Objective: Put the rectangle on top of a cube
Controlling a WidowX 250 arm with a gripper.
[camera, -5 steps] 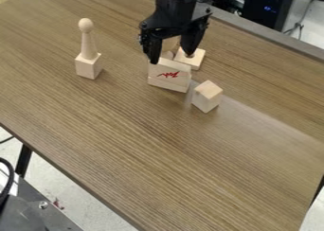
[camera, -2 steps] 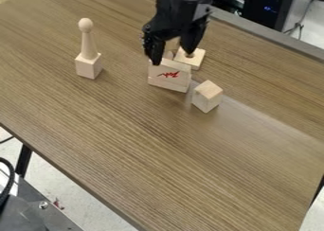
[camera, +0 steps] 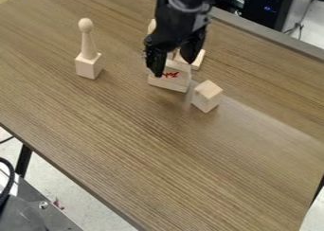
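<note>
Gripper (camera: pixel 173 68) spread apart and holding nothing, the hand has come lower in the last moment, so that its left-hand tip in the view now overlaps the upper part of the rectangle (camera: pixel 180 75), the block with the red scribble. That block hasn't budged: it's upright on the table (camera: pixel 158 149), just beside the plain cube (camera: pixel 207 97), which has also kept its place. So this looks like lining up for the grasp. Next, I'd judge, it must settle astride the block and close squarely, or risk tipping it.
</note>
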